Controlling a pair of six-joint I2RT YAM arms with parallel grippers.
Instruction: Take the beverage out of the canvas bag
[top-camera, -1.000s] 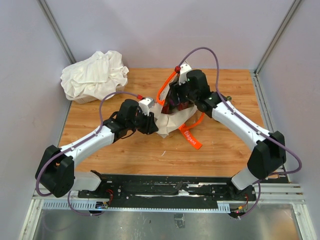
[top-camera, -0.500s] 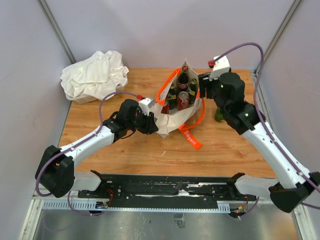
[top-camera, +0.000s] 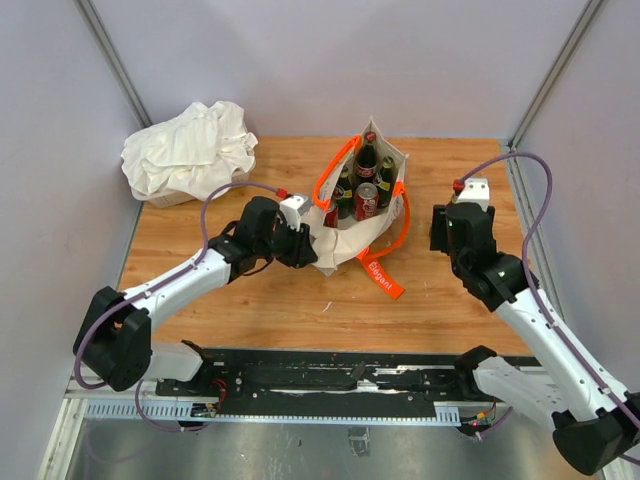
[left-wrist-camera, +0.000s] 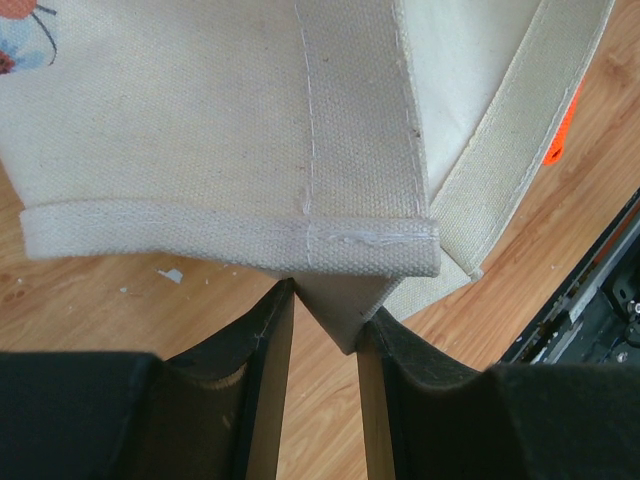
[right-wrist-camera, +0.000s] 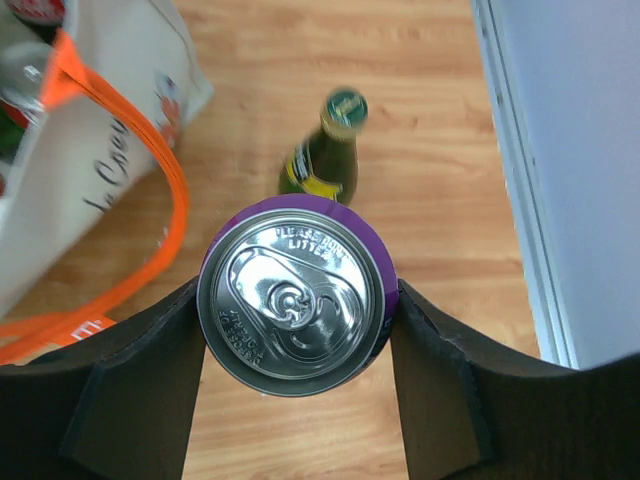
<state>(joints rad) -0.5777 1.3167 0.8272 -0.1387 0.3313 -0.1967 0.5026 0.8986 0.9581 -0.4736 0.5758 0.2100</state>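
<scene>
Canvas bag (top-camera: 338, 252) hem was pinched by left gripper (left-wrist-camera: 325, 300); bag stood mid-bench (top-camera: 250, 300), holding bottles (top-camera: 366, 160) and a red can (top-camera: 366, 202). Toward the right edge, right gripper (right-wrist-camera: 297, 305) clamped a purple can (right-wrist-camera: 295, 290) near an upright green bottle (right-wrist-camera: 325, 160).

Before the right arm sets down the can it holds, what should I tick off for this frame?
1. Right gripper grips the purple can, with a finger on either side: ok.
2. Can is out of the canvas bag and to its right: ok.
3. Set-down spot is free: cannot tell. The can hides the wood table beneath it.
4. Gap to the green bottle standing just beyond the can: cannot tell.
5. Left gripper pinches the bag's corner to steady it: ok.
6. Bag is upright with other drinks inside: ok.
</scene>
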